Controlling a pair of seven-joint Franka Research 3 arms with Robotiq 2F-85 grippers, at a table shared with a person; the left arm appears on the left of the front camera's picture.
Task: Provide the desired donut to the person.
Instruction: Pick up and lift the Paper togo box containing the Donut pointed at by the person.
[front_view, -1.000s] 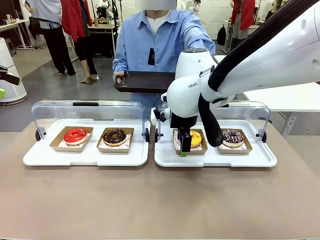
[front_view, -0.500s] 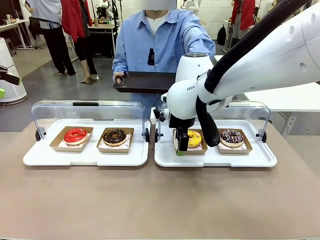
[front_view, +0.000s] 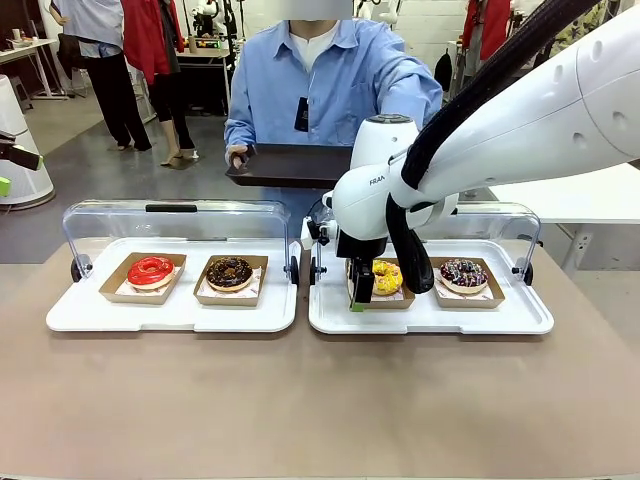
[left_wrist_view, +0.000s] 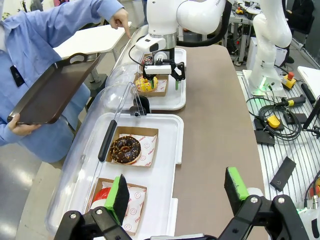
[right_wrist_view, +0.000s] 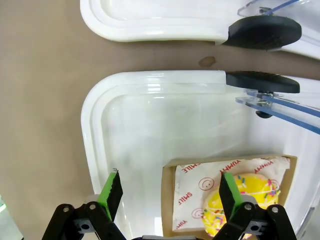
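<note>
Hovering over the white tray (right_wrist_view: 95, 130), my right gripper (right_wrist_view: 170, 195) gapes wide, one pad above the yellow sprinkled donut (right_wrist_view: 250, 197) (the person (front_view: 320, 80) holds a dark serving tray (front_view: 285, 165)). My left gripper (left_wrist_view: 177, 192) is also spread wide.

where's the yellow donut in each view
front view: yellow donut centre-right, in the right-hand white tray, beside the right claw
left wrist view: upper middle, under the right arm
right wrist view: bottom right, partly behind a green pad
shared landmark: the brown cardboard tray under it
</note>
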